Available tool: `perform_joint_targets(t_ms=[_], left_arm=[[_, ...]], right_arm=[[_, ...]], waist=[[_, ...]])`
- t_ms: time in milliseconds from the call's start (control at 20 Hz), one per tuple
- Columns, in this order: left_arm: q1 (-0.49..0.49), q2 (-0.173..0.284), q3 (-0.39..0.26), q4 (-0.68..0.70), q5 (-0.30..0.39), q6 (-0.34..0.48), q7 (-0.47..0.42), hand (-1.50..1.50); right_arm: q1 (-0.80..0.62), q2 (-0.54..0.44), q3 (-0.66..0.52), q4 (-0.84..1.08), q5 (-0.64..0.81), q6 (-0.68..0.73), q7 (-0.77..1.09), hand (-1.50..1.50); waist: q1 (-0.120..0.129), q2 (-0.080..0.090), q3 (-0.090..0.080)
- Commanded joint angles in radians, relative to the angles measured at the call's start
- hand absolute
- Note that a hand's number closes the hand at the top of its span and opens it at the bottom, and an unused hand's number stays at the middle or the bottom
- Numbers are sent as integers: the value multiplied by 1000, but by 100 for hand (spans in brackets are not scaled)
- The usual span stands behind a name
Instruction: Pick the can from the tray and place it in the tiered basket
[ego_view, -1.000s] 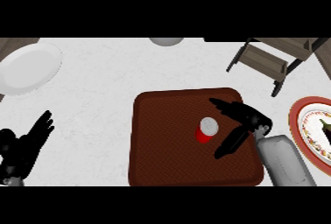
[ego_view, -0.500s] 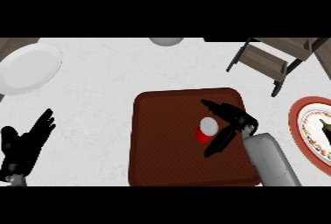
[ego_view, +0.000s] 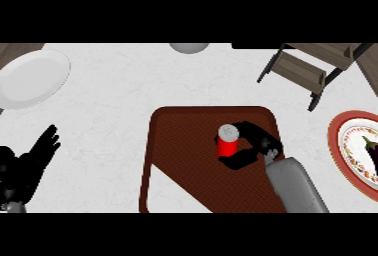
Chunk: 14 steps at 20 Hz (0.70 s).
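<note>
A red can (ego_view: 227, 144) with a silver top stands upright near the middle of the dark brown tray (ego_view: 184, 170). My right hand (ego_view: 255, 145) is at the can's right side, fingers and thumb curling round it from above and below. The tiered basket (ego_view: 314, 67), a brown wooden frame with shelves, stands at the far right of the counter. My left hand (ego_view: 26, 167) rests open at the lower left, fingers up, far from the tray.
A large white plate (ego_view: 33, 77) lies at the far left. A small grey bowl (ego_view: 190, 47) sits at the far edge. A red-rimmed plate (ego_view: 351, 155) with an aubergine on it is at the right edge.
My right hand has moved left across the tray and its fingers have closed round the can. The left hand has stayed in place.
</note>
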Motion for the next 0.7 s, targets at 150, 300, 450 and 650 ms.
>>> perform_joint_targets(t_ms=[150, 300, 450, 650], left_arm=[[-28, -33, -2, 48, -40, 28, -8, 0], [-21, -16, 14, 19, -18, -14, -5, 0], [-32, -18, 17, 58, -31, -15, -28, 0], [-23, -16, 0, 23, -24, -23, -2, 0]], right_arm=[[52, 4, -39, -42, 11, -65, -87, 150], [47, 8, -48, -119, 12, -82, 2, 150], [73, -17, -73, -160, 14, -93, 11, 150], [-204, 47, -37, -172, 262, -342, 373, 150]], waist=[[1, 7, 7], [1, 6, 7], [0, 7, 7], [26, 1, -2]])
